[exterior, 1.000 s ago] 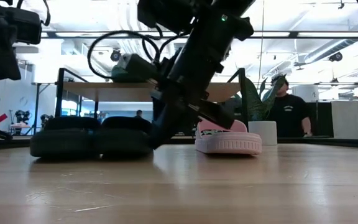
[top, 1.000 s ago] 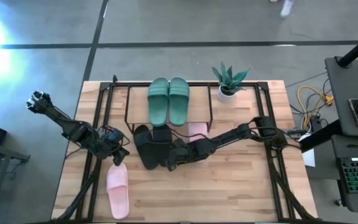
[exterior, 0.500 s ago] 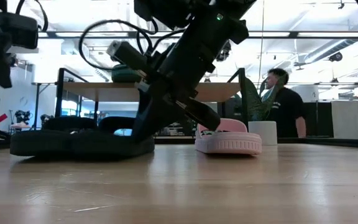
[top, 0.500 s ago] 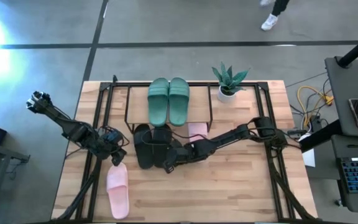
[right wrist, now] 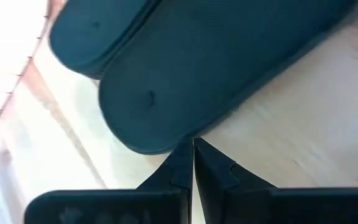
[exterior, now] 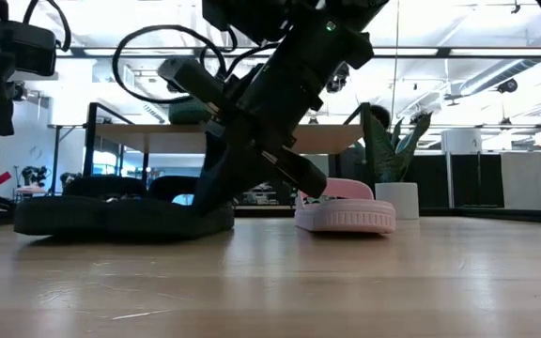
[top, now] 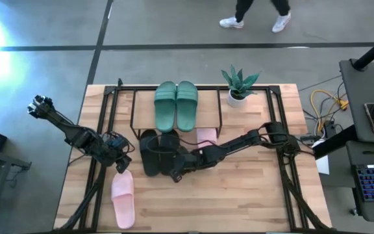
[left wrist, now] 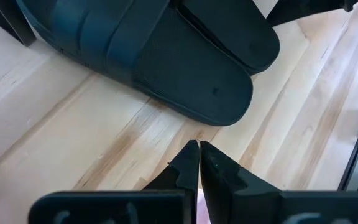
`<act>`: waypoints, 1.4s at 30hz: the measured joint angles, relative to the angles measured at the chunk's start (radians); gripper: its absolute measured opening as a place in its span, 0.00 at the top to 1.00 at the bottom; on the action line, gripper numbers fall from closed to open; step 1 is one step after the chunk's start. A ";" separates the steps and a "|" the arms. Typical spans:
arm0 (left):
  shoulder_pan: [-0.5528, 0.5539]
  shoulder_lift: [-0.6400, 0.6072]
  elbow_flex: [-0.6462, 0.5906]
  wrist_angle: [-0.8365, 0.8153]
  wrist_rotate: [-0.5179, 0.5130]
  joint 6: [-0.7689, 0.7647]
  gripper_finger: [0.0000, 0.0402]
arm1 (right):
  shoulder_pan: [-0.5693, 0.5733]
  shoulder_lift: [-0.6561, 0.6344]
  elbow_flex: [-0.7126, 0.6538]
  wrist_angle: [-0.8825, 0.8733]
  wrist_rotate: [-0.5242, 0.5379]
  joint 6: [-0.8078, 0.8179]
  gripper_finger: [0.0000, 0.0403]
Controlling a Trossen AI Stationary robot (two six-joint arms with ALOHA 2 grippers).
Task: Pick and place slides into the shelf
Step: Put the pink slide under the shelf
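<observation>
The black pair (top: 157, 153) lies side by side on the table, toes under the shelf (top: 206, 107), soles flat in the low view (exterior: 120, 218). The green pair (top: 176, 105) rests on the shelf's top board. One pink slide (top: 206, 136) sits partly under the shelf. The other pink slide (top: 123, 198) lies near the table's left near corner. My right gripper (top: 175, 174) is shut at the heel of the right-hand black slide. My left gripper (top: 127, 162) is shut and hovers just short of the left black slide's heel (left wrist: 229, 115), above the loose pink slide's toe end. My right gripper (right wrist: 190, 146) meets the heel end (right wrist: 160, 142) of the right-hand black slide with its shut fingertips. The fingers slant down from the table's right far side, roughly across the slide. The slide lies flat on the table.
A small potted plant (top: 239, 83) stands at the far edge, right of the shelf. Black frame rails run along the table's left and right sides. Bare wood stretches across the near half of the table, right of the loose pink slide.
My right gripper has pushed a little toward the table's left and tipped over further. The black pair has shifted toward the left and now lies flatter and closer side by side. A person has walked past beyond the far edge.
</observation>
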 joint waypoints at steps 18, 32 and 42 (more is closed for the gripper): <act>-0.048 0.045 0.126 0.085 0.043 0.214 1.00 | 0.017 -0.014 0.029 0.122 0.087 -0.170 0.98; -0.377 0.572 0.464 -0.224 0.068 0.262 0.87 | 0.073 -0.043 0.257 -0.164 0.215 -0.434 0.68; -0.559 0.785 0.573 -0.221 0.023 -0.011 0.61 | 0.081 -0.043 0.422 -0.455 0.317 -0.497 0.40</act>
